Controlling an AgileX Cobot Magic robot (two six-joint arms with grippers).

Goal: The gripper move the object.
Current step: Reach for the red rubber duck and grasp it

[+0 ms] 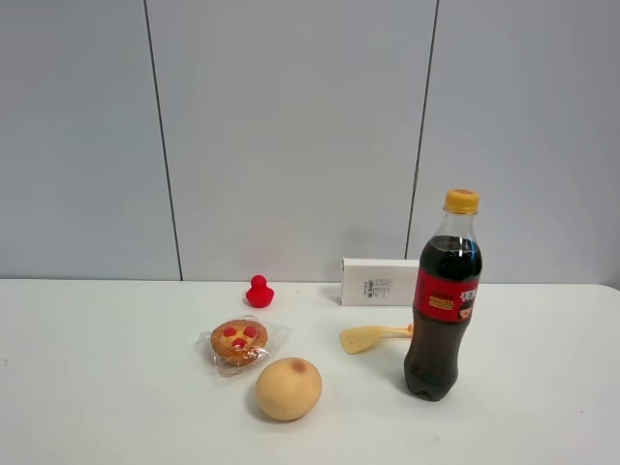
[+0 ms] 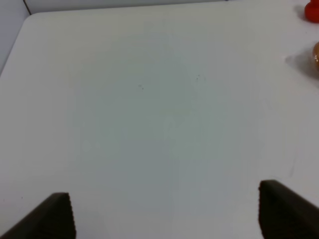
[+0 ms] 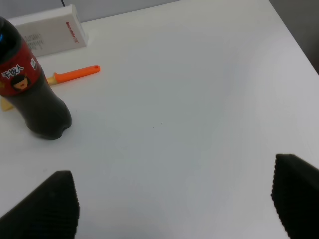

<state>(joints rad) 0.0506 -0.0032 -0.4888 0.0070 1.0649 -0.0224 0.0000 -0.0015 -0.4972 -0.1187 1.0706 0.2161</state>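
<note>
The small glossy red duck-shaped toy (image 1: 259, 292) sits upright and free on the far part of the white table (image 1: 97, 368), close to the grey panelled wall (image 1: 291, 126). You find it just left of the white rectangular cardboard box (image 1: 380, 281), with a clear gap between them. On the near side of the toy lies the brown muffin with red dots in its clear plastic wrapper (image 1: 238, 342). Closer yet, and slightly to the right, is the round yellow-orange peach (image 1: 289, 388), just beside the wrapper. To the right of the peach the dark cola bottle with a red label and yellow cap (image 1: 443, 300) stands upright. The pale yellow spatula with an orange handle (image 1: 373, 336) lies flat between the peach and the box, its handle passing behind the bottle.

Your left gripper (image 2: 167, 214) has its two black fingers spread wide over bare table and grips nothing. It is well apart from the toy, which shows only at the edge of its wrist view. Your right gripper (image 3: 172, 199) is likewise spread wide and empty, over bare table apart from the bottle.
</note>
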